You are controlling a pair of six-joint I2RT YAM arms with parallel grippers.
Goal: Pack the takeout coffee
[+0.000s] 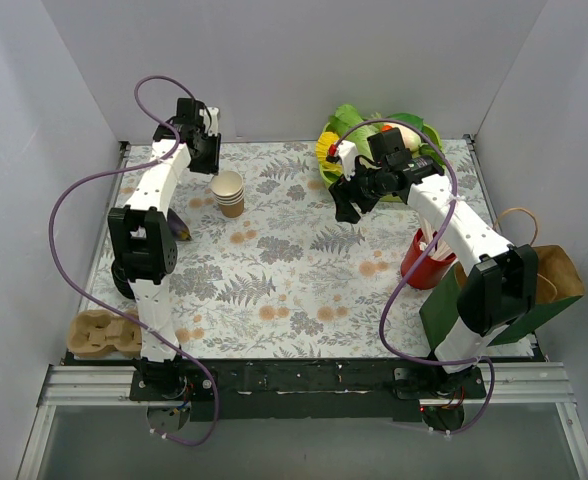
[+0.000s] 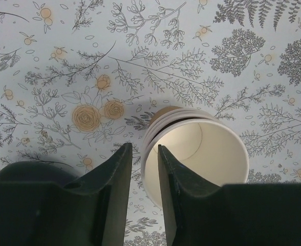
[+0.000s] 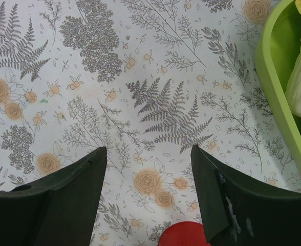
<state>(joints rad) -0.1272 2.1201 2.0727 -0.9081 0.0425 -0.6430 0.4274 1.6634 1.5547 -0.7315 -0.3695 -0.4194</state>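
The takeout coffee, a stack of lidless tan cups (image 1: pixel 229 193), stands at the back left of the table. My left gripper (image 1: pixel 213 166) is at its rim. In the left wrist view that gripper (image 2: pixel 144 146) straddles the wall of the top cup (image 2: pixel 201 154), one finger inside the cream interior and one outside. The jaws stand narrow, with a slim gap still showing on each side of the rim. My right gripper (image 1: pixel 347 212) hangs open over bare tablecloth at the back right, and nothing lies between its fingers (image 3: pixel 212 195).
A green bowl of vegetables (image 1: pixel 374 135) sits at the back right, its rim (image 3: pixel 276 77) close to my right fingers. A red cup (image 1: pixel 426 258) stands by the right arm. A green and brown bag (image 1: pixel 514 300) lies far right. A cardboard cup carrier (image 1: pixel 102 335) lies front left.
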